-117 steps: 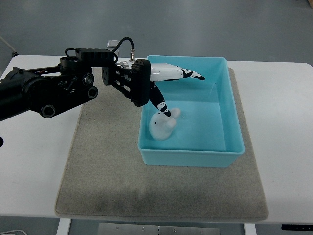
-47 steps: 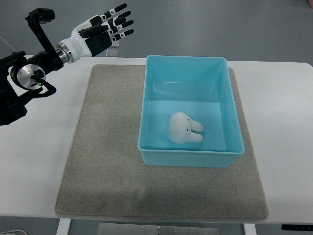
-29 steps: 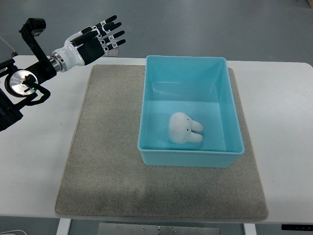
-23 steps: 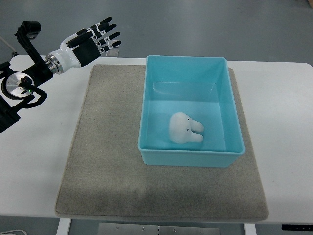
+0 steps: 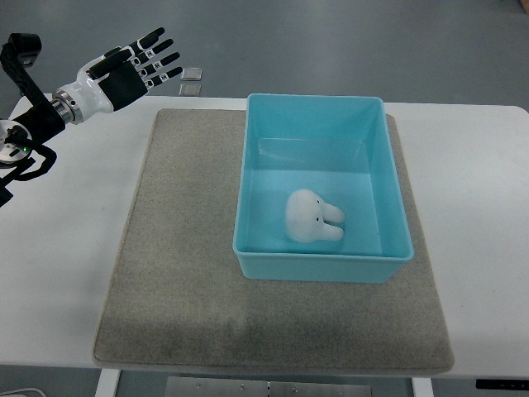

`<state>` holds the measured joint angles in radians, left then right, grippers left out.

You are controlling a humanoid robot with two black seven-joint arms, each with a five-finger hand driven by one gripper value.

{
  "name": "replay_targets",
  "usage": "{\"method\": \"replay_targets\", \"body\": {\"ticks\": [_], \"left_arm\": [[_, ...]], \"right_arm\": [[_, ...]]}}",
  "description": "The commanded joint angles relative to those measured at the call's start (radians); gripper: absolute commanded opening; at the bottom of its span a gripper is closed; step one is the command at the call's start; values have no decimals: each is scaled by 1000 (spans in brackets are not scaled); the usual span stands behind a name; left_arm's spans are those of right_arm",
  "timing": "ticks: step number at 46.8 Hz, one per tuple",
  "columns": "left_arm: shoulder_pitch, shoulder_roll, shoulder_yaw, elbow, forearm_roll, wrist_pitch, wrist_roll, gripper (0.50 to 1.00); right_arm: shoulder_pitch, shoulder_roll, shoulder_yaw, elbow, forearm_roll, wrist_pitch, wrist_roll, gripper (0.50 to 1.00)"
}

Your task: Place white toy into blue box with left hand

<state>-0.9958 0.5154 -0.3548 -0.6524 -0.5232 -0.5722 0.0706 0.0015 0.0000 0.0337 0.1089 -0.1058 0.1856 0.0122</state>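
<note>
Inside blue box, lower left: white toy resting on floor, placement done. Left hand upper left of frame, fingers spread, empty, well apart.

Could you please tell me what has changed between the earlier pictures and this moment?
The left hand let go of the white toy inside the blue box, then drew back up and out toward the picture's upper left, where it now hangs with fingers spread and empty. Once released, the toy came to rest on the box floor and has not moved since. The box and grey mat stayed put.
</note>
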Motion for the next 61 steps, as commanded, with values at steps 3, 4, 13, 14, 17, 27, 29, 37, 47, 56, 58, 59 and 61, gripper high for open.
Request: {"method": "replay_targets", "body": {"ticks": [3,4,13,14,17,27,29,37,47,56,58,59,61], "left_arm": [[-1,0,-3,0,0,-2,-2,996],[-1,0,-3,-1,2,-3,-2,996],[13,9,-10,-1,12,-8,-5,996],[13,9,-15,-3,14,-8,-5,996],[17,11,-24,-4,14,-8,-5,996],[26,25,-81,-13,14,-8,-3,996],[28,26,-93,-13,14,-6,-3,996],[48,38,-95,-38,15,-2,-3,996],[59,40,-96,-50,15,2,-5,996],[60,40,-99,-50,15,2,-5,996],[60,40,-99,-50,15,2,-5,996],[60,40,-99,-50,15,2,-5,996],[60,41,-99,-50,15,2,-5,996]], "right_arm": [[0,0,0,0,0,0,0,936],[0,0,0,0,0,0,0,936],[0,0,0,0,0,0,0,936],[0,0,0,0,0,0,0,936],[0,0,0,0,0,0,0,936],[0,0,0,0,0,0,0,936],[0,0,0,0,0,0,0,936],[0,0,0,0,0,0,0,936],[0,0,0,0,0,0,0,936],[0,0,2,6,0,2,2,936],[0,0,3,9,0,2,2,936],[0,0,2,11,-2,2,2,936],[0,0,0,12,-5,2,2,936]]}}
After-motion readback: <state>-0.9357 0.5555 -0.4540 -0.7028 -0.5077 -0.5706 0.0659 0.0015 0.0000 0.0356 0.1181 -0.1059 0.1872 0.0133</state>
